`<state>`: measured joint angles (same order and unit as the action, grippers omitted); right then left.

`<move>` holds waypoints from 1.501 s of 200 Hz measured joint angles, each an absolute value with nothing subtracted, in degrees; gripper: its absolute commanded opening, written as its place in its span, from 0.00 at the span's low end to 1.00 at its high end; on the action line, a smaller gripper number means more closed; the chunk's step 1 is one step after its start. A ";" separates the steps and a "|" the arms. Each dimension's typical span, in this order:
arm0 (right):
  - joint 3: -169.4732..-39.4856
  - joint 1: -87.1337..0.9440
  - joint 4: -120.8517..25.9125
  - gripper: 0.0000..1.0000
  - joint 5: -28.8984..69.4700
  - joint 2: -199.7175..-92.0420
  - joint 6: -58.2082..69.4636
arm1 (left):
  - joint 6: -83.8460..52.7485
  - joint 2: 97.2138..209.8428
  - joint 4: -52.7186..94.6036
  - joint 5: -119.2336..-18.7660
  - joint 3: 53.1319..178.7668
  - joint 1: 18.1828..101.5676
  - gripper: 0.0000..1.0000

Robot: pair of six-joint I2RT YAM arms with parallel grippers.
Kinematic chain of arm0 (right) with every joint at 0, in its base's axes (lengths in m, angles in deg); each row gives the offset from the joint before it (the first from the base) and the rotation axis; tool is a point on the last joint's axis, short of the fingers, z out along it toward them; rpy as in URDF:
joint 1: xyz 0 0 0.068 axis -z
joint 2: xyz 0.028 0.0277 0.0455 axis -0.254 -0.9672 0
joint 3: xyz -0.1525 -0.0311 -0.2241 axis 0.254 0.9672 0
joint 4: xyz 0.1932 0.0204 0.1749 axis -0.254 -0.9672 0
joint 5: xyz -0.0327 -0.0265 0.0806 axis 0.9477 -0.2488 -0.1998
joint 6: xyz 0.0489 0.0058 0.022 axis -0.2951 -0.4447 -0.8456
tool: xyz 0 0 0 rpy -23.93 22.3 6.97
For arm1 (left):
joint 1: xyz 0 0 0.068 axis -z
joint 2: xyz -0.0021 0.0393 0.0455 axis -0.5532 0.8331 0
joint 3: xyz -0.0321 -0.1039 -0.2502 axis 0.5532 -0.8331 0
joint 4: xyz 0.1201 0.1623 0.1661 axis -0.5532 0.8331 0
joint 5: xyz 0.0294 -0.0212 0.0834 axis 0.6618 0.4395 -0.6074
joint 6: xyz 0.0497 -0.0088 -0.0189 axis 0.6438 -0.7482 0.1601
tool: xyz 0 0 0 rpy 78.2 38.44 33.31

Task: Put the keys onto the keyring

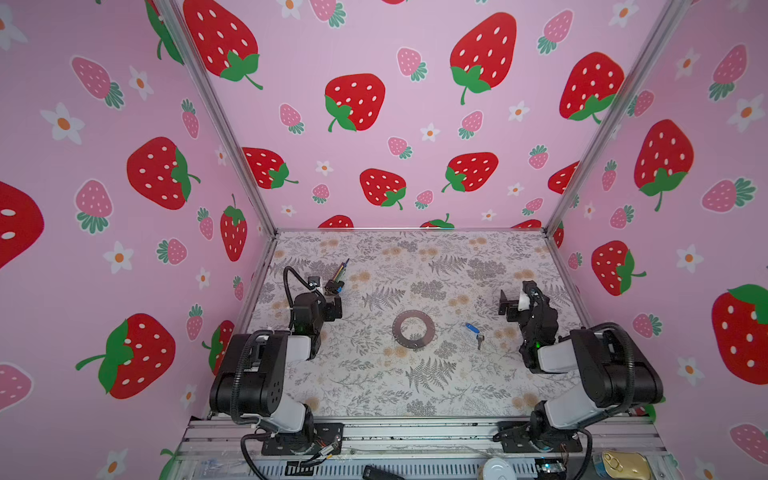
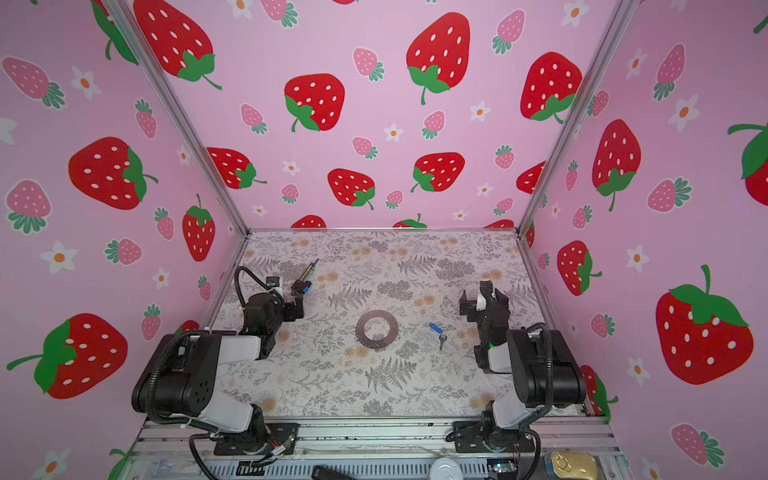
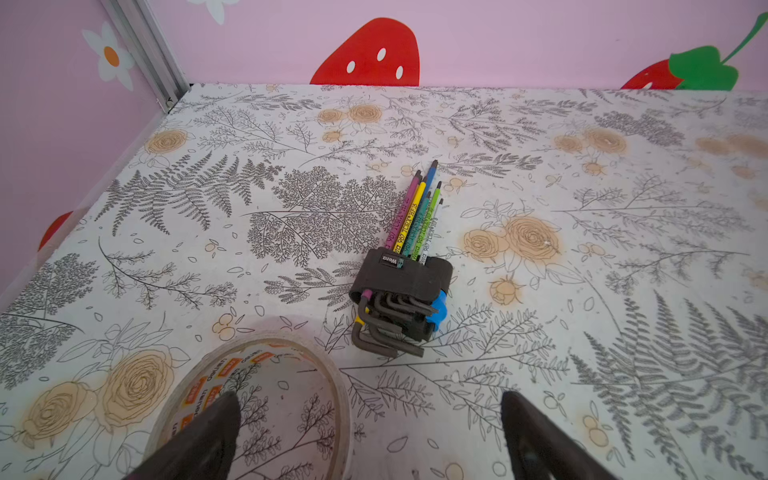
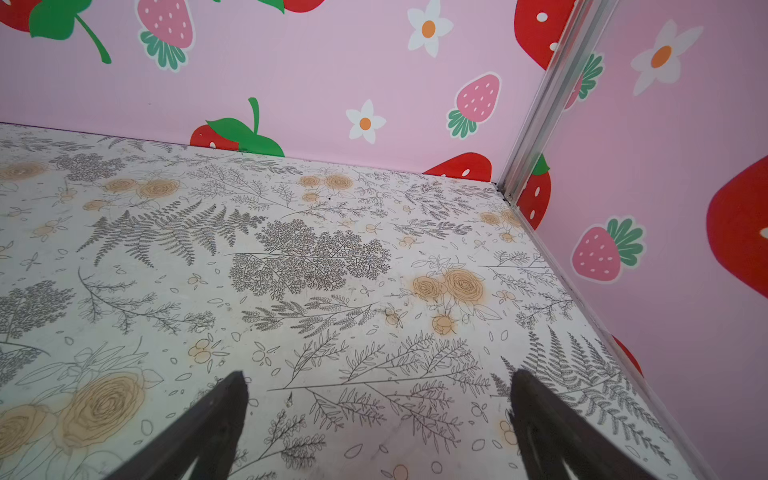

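The keyring, a flat grey metal ring with a wide open centre, lies in the middle of the floral table in both top views. To its right lie the keys, a small blue tag joined to a tiny silver key, apart from the ring. My left gripper stands open at the far left, well away from both. My right gripper stands open beyond the keys to the right, with only bare table between its fingers. Neither wrist view shows the keys or the keyring.
A set of coloured hex keys in a black holder lies just ahead of the left gripper. A pale see-through tape roll lies under its one finger. Pink strawberry walls close in three sides. Clutter sits behind the front rail.
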<state>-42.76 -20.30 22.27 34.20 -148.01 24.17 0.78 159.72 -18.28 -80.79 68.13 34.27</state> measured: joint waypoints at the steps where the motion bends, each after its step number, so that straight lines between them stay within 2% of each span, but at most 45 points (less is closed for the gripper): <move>1: -42.76 -20.32 22.27 0.99 34.20 -148.01 24.17 | 0.78 159.72 -18.28 -80.79 68.13 34.27 0.99; 188: -42.76 -20.30 20.69 0.99 34.17 -146.68 24.19 | 0.54 159.50 -16.51 -78.78 68.88 33.33 0.99; 211: -43.08 -20.38 15.62 0.95 33.89 -140.27 24.30 | 0.59 156.09 -10.93 -78.53 70.47 33.36 0.99; 233: -45.79 -21.54 9.22 0.90 31.51 -133.10 24.41 | -0.22 148.29 -3.44 -77.99 72.92 33.51 1.00; 246: -47.50 -23.07 6.03 0.83 29.50 -129.65 24.61 | -0.94 143.50 1.70 -76.85 75.22 33.84 0.99; 270: -51.04 -29.65 -1.08 0.72 26.85 -125.41 25.96 | -2.34 136.27 12.12 -74.93 80.61 35.83 0.97; 300: -54.87 -38.85 -10.87 0.58 24.89 -125.76 29.61 | -2.78 131.83 22.53 -75.32 83.00 42.25 0.95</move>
<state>-54.87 -38.85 -10.87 24.89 -125.76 29.61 -2.78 131.83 22.53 -75.32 83.00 42.25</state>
